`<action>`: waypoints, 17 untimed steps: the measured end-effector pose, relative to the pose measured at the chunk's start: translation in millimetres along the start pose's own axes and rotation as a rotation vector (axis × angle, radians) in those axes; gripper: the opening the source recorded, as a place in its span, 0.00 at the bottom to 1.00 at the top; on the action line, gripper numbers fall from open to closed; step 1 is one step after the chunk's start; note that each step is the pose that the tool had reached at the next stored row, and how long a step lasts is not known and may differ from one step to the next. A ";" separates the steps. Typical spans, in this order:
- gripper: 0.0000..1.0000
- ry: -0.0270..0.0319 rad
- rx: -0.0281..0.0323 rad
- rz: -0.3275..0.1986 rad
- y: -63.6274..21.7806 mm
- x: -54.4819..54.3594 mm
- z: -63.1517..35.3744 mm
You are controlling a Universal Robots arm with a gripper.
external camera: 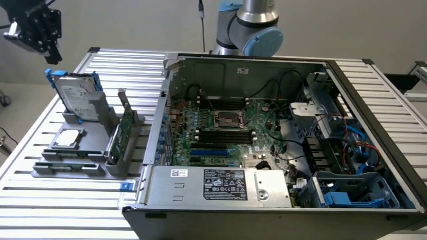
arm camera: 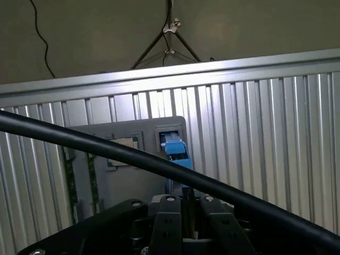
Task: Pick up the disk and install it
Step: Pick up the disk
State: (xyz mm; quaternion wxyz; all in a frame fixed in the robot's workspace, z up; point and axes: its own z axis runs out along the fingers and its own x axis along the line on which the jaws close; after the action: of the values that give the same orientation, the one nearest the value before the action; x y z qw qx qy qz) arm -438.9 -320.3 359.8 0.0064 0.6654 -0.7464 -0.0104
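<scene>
The disk (external camera: 77, 97), a silver-grey drive with a white label in a blue carrier, stands tilted on edge in the grey holder (external camera: 73, 167) on the exterior view's left. My gripper (external camera: 53, 56) hangs in the air above the disk's upper end, apart from it and holding nothing. In the wrist view the gripper (arm camera: 186, 212) looks down on the disk (arm camera: 174, 149), seen end-on as a blue carrier edge in the holder (arm camera: 101, 180).
The holder also carries a small square silver chip (external camera: 69, 139) and an upright green circuit card (external camera: 119, 137). The open computer case (external camera: 280, 140) fills the exterior view's right, with a blue drive bay (external camera: 347, 192) at its near corner. A black cable (arm camera: 133, 154) crosses the wrist view.
</scene>
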 end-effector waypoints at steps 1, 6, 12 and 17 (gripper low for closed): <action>0.24 0.0000 0.0000 -0.001 0.5 0.1 0.2; 0.42 0.0003 -0.0007 -0.009 1.4 0.3 3.3; 0.49 0.0007 -0.0011 -0.026 1.4 0.7 13.8; 0.49 0.0011 -0.0013 -0.040 1.5 0.8 22.9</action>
State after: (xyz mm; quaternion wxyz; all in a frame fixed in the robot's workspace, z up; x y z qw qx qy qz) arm -441.0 -320.7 337.0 0.0070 0.6801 -0.7330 -0.0107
